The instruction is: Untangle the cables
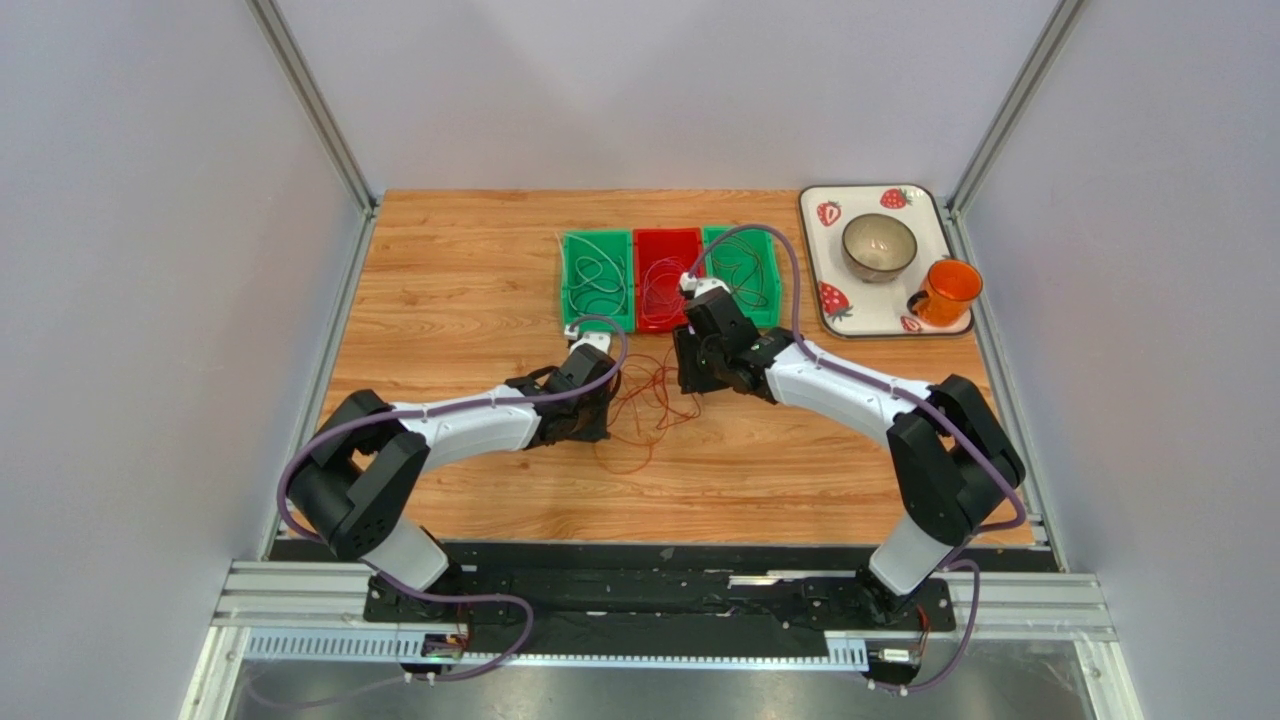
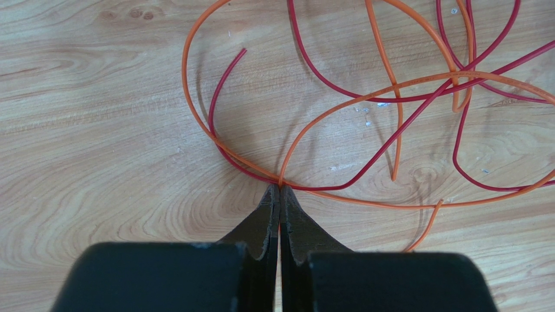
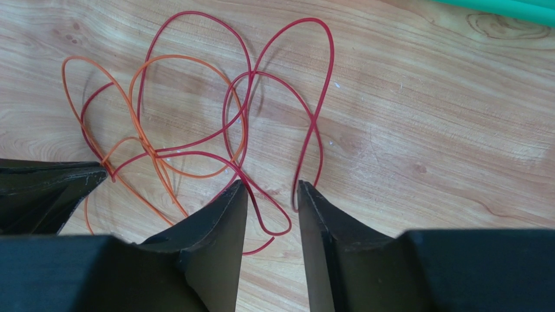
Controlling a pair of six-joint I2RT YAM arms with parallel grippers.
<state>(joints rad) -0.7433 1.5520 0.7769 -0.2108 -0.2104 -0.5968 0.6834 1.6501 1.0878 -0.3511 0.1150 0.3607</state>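
A tangle of thin red and orange cables (image 1: 646, 408) lies on the wooden table between my two grippers. My left gripper (image 1: 598, 417) is at the tangle's left side. In the left wrist view its jaws (image 2: 280, 188) are shut on the orange cable (image 2: 184, 58) where it crosses a red cable (image 2: 212, 104). My right gripper (image 1: 685, 386) is at the tangle's far right, low over the table. In the right wrist view it (image 3: 271, 188) is open, with a loop of the red cable (image 3: 332, 58) lying between its fingers. The orange cable (image 3: 176, 56) curls to the left there.
Three small trays stand behind the tangle: a green tray (image 1: 565, 278), a red tray (image 1: 669, 234) and a second green tray (image 1: 774, 300), each with cables in it. A strawberry-patterned plate (image 1: 864, 308) at the back right holds a metal bowl (image 1: 879, 245) and an orange cup (image 1: 950, 290).
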